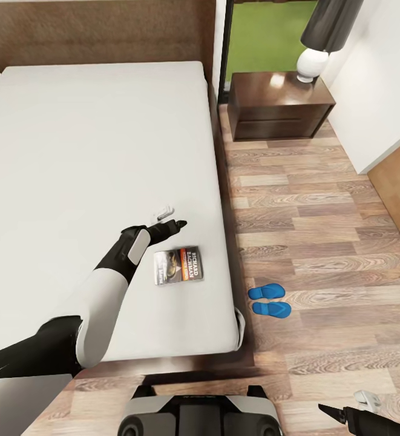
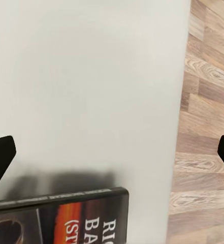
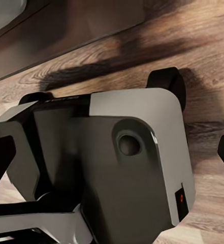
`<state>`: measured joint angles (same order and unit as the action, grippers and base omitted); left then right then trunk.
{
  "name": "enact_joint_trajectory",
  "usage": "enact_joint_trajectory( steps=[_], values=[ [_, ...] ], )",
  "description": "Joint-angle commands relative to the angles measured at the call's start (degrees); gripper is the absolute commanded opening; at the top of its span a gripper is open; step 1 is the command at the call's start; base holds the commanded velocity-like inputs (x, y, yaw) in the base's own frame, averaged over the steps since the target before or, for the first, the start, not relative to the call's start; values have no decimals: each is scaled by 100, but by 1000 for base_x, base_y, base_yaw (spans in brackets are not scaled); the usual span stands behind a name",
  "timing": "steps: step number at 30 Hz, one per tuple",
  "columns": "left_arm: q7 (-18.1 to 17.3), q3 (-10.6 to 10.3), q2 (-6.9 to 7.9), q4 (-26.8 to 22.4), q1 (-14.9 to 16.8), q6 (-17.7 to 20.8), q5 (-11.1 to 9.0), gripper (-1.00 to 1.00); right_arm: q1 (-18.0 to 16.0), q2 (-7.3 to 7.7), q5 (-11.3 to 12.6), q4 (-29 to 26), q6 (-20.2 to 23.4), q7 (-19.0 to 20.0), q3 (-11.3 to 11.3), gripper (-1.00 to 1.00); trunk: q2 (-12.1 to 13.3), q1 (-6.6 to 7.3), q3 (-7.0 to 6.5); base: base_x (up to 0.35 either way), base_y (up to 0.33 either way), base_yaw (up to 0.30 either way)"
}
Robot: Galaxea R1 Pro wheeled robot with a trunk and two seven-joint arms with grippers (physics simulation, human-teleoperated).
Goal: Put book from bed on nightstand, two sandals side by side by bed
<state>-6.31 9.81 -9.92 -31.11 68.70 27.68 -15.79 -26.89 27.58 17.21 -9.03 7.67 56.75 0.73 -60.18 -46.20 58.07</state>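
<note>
The left end effector (image 1: 177,224) is hovering with fingers spread just beyond the far edge of the thin dark grey paperback book (image 1: 178,266), which is lying flat near the right edge of the large white-mattressed bed (image 1: 91,151). The two bright blue flip-flop sandals (image 1: 270,300) are lying side by side on the wood-plank floor (image 1: 321,242) beside the bed. The dark brown two-drawer nightstand (image 1: 278,106) is standing at far right. The right end effector (image 3: 112,155) is hanging low, fingers spread.

The book (image 1: 179,266) lies on the bed (image 1: 72,151) near its right near corner. The left gripper (image 1: 174,225) hovers just beyond the book. Two sandals (image 1: 270,300) lie side by side on the floor (image 1: 321,230) right of the bed. The nightstand (image 1: 278,104) stands far right, lamp (image 1: 321,36) on it.
</note>
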Motion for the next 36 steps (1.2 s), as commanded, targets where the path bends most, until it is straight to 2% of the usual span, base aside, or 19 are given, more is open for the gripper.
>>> enact_joint_trajectory(
  steps=[1, 36],
  values=[
    [-19, 47, -8, -5, 3, 44, -12, 100, -1, 2, 28, -2, 60, 20, 6, 100, -44, -23, 22, 0, 0, 0],
    [-19, 54, -8, 1, 3, 36, -12, 100, -1, 2, 28, -2, 59, 20, 6, 100, -1448, -792, 650, 0, 0, 0]
  ],
)
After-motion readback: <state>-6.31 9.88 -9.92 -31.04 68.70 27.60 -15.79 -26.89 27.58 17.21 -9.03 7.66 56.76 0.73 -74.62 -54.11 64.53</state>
